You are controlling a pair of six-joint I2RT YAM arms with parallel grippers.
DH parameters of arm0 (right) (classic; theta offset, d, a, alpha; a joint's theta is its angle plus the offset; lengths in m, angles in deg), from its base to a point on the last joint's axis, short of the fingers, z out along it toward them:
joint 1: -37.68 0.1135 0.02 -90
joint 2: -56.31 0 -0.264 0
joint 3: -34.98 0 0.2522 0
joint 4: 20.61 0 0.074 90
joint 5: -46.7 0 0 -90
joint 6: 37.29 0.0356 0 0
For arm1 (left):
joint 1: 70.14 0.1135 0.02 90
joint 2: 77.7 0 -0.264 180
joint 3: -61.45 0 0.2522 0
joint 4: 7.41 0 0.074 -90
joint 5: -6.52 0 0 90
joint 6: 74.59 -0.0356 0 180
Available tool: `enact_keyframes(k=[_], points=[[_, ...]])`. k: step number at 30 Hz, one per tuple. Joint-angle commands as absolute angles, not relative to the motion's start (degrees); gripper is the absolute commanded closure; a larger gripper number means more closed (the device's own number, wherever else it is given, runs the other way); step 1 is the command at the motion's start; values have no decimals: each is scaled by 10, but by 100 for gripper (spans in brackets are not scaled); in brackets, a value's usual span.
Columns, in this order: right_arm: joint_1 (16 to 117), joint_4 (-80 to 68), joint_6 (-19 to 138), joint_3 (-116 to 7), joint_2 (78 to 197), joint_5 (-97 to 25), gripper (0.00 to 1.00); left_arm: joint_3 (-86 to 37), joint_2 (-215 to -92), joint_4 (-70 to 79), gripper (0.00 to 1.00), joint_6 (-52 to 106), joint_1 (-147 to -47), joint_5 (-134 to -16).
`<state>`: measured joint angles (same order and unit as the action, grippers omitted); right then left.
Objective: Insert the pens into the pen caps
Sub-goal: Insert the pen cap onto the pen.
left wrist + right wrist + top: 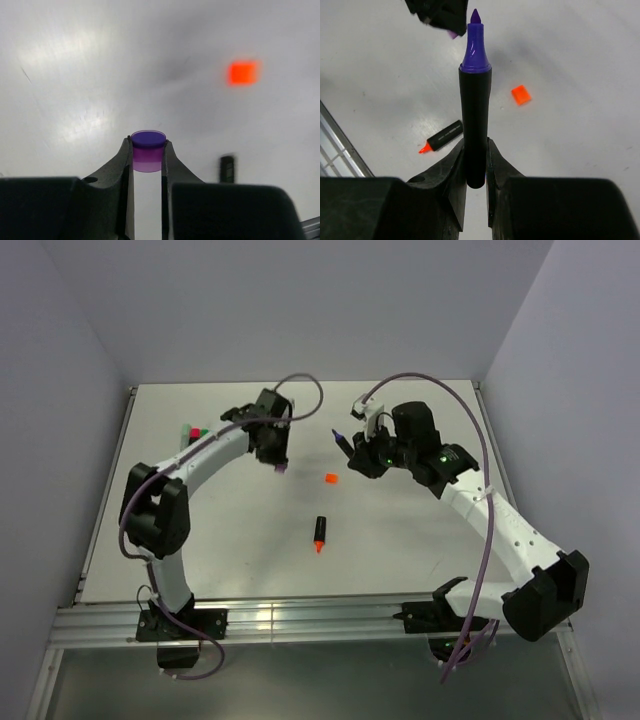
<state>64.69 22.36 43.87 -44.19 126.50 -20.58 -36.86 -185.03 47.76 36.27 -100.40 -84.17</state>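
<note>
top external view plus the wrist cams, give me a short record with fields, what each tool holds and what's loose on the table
left tool: shut on purple cap
right tool: shut on purple pen by its black barrel, tip bare
pen and cap: apart, not yet joined
loose on table: orange cap; orange pen uncapped, nearer the bases, apart from the cap
far left: pink and green pieces beside the left arm, too small to identify
</note>
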Motion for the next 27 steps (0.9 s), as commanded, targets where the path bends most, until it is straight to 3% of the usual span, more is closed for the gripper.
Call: enact_keyframes(k=[1, 7, 14, 19, 27], points=[[643, 208, 397, -505, 1252, -222, 100, -526, -1753, 442, 100, 348, -999, -832], [650, 210, 411, -615, 1298, -184, 100, -670, -1682, 383, 100, 398, -996, -916], [671, 129, 474, -703, 1349, -134, 100, -726, -1693, 304, 100, 469, -915, -674], [685, 95, 558, -748, 1373, -173, 100, -626, -1667, 198, 100, 514, -911, -520], [738, 100, 555, -763, 1386, -215, 100, -634, -1655, 173, 100, 503, -911, -544]])
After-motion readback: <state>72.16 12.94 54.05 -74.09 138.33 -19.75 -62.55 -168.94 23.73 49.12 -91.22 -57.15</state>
